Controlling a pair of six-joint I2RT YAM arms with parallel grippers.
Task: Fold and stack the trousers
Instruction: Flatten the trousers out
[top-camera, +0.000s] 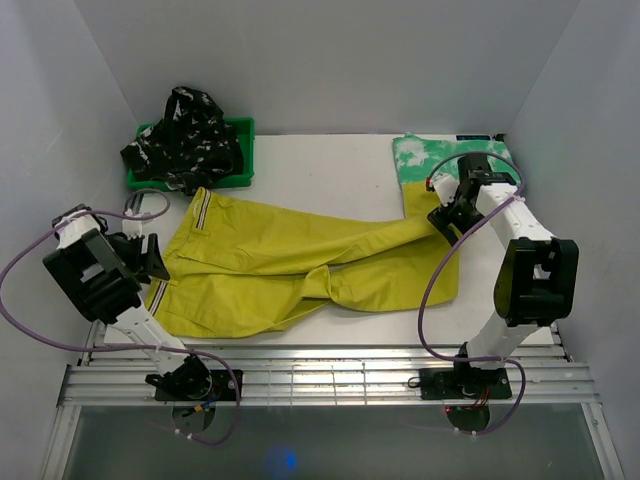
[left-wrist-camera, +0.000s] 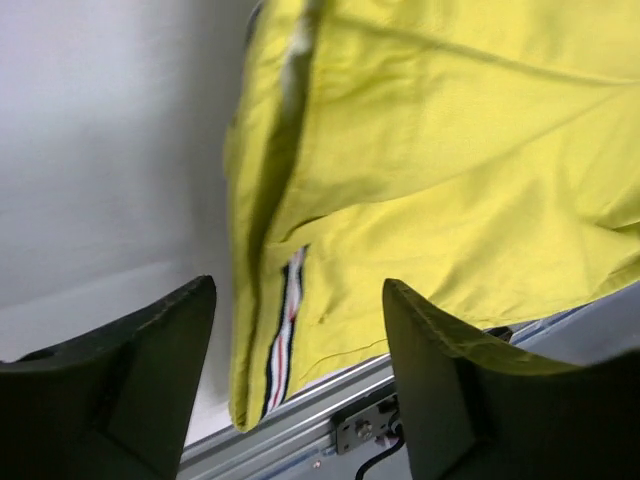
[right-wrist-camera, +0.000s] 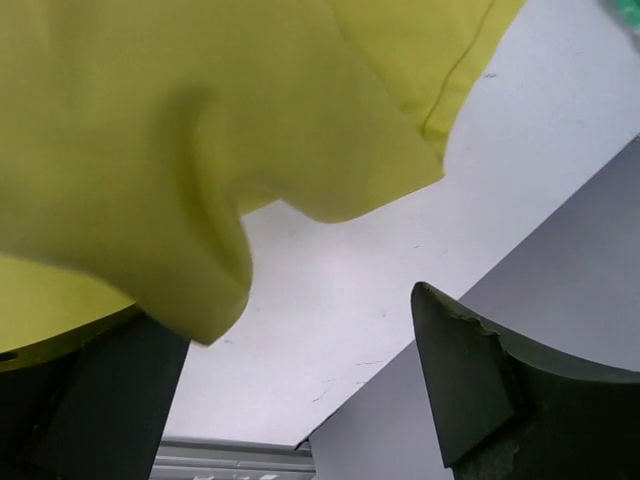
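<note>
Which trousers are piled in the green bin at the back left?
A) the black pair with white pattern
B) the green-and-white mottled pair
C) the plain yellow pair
A: the black patterned trousers are heaped in the green bin, while the yellow pair lies spread out in the middle and the green-and-white pair sits at the back right.

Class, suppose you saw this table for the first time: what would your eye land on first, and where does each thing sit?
The mustard-yellow trousers dominate, sprawled across the middle of the table with their legs running toward the right. At the far left, the black patterned trousers are heaped on a green bin, and the green-and-white pair lies at the far right.
</note>
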